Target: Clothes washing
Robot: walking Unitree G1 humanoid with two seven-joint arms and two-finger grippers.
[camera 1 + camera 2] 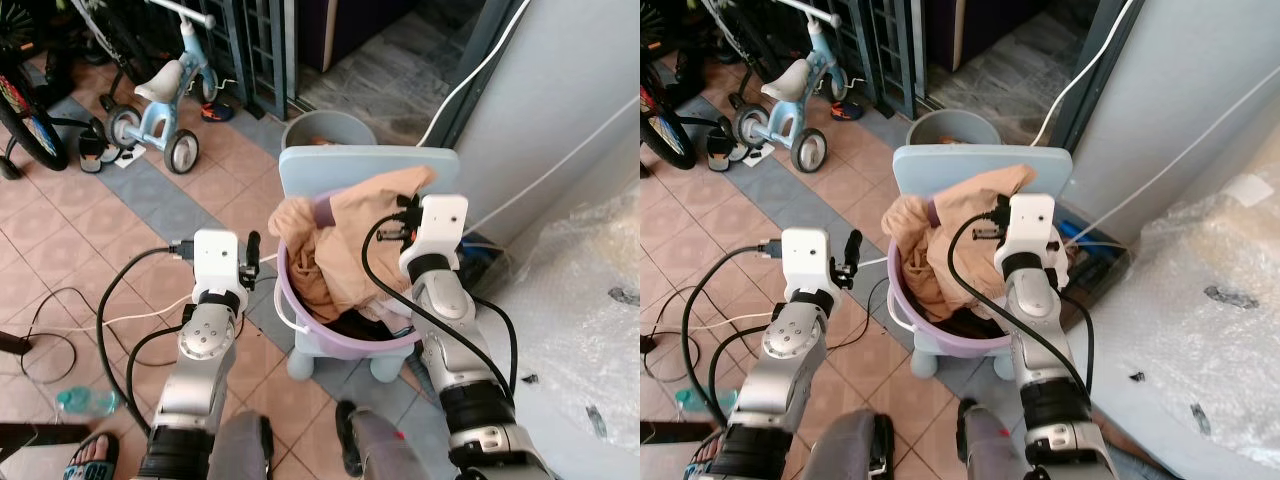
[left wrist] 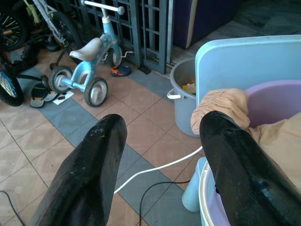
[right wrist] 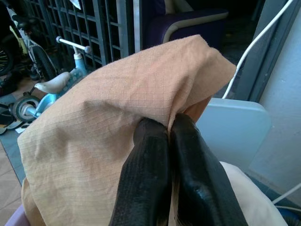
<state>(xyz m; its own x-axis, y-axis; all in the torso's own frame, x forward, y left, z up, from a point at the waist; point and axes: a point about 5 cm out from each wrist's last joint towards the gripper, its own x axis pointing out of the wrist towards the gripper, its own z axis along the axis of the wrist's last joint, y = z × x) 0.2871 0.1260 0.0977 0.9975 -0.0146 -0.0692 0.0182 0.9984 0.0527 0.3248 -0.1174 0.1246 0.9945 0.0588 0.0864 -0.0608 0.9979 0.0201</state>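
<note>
- Right gripper (image 3: pixel 170 129) pinches the cloth (image 1: pixel 350 240) over the tub (image 1: pixel 300 325); the thin fold may slip.
- The trailing cloth could snag and tip the tub.
- Left gripper (image 2: pixel 162 136) waits open and empty beside the tub.

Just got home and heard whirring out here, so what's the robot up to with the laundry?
It is pulling clothes from the purple basin, which sits on a light blue plastic chair. The right gripper has its fingers pinched shut on a fold of the tan garment, lifted above the pile but trailing into the basin. The left gripper hovers open beside the basin's rim, holding nothing.
</note>
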